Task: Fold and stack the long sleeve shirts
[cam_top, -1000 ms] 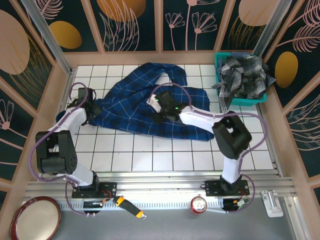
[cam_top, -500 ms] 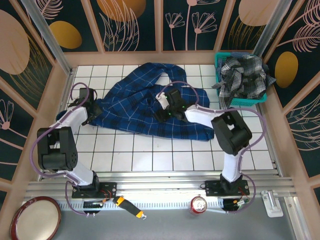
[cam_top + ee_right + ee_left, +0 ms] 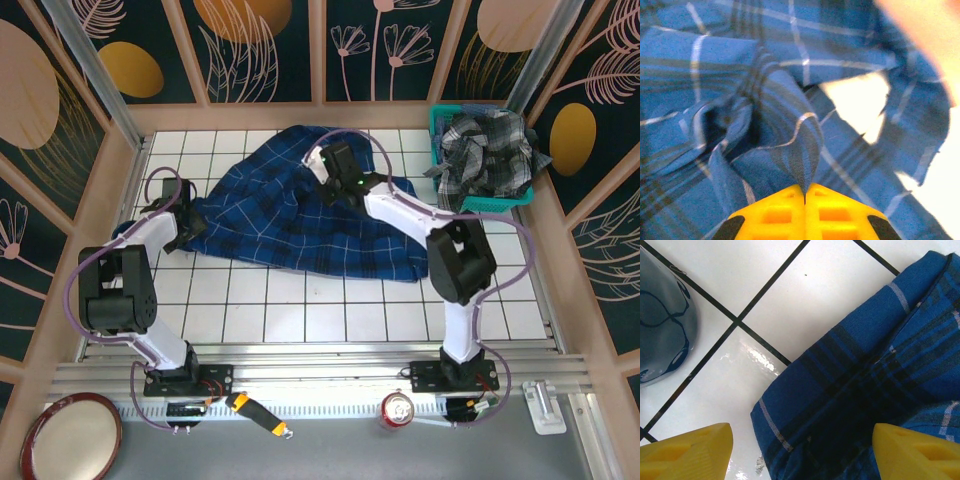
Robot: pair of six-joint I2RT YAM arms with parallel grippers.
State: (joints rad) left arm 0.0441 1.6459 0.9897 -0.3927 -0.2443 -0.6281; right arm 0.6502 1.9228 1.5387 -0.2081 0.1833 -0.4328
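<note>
Navy-blue plaid shirt: a raised fold seems pinched between the pressed-together jaws of the right gripper; its hem corner lies between the wide-apart jaws of the left gripper.

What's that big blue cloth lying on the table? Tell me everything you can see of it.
It is a soft navy-blue plaid shirt with black bands and thin white lines, lying crumpled and spread across the white tiled table. The right gripper is shut on a raised fold near its far edge. Its left corner lies between the yellow fingers of the open left gripper.
</note>
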